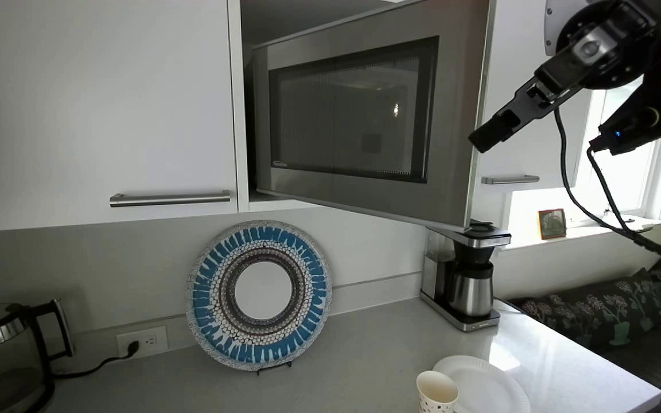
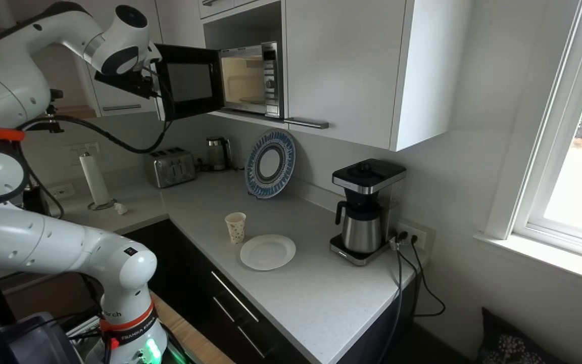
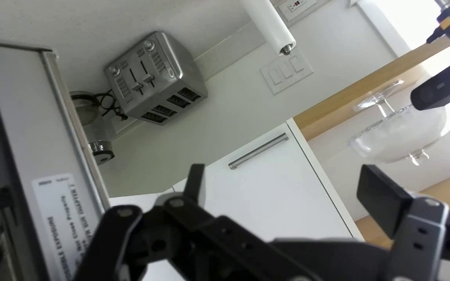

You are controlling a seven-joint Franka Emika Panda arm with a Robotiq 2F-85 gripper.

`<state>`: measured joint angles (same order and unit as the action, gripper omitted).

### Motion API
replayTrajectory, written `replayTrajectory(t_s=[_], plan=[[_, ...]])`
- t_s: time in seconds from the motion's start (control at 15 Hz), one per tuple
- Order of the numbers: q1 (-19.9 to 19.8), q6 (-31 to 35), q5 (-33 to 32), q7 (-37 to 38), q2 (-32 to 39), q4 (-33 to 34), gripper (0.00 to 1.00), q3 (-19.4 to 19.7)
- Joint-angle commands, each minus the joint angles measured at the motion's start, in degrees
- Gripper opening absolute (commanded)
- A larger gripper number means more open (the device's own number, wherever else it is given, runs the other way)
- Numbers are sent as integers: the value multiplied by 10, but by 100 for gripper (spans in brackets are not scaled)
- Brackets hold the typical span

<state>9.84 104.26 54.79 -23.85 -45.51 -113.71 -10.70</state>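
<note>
In an exterior view, a glass kettle [image 1: 6,353] stands at left, then a round blue-ringed platter [image 1: 260,291]. Flat and grey with a dark window, the microwave door [image 1: 353,115] juts open. Next come a speckled paper cup [image 1: 437,397], near, a steel coffee maker [image 1: 468,284], far, and a ribbed white plate [image 1: 491,390], near. Rightmost, the gripper [image 3: 287,187] has its jaws spread wide; the door lies outside them, to the left.

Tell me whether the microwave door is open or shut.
Open. In an exterior view, the microwave door stands swung out from the microwave, leaving its pale interior in plain sight.
</note>
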Motion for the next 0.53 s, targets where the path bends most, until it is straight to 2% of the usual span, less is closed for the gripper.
replayTrajectory(t_s=[0.0,0.2,0.47], plan=[[5,-22,-60,-17,3,26,100,21],[9,-45,-126,-46,10,55,100,51],[10,-100,-235,-107,31,103,100,109]])
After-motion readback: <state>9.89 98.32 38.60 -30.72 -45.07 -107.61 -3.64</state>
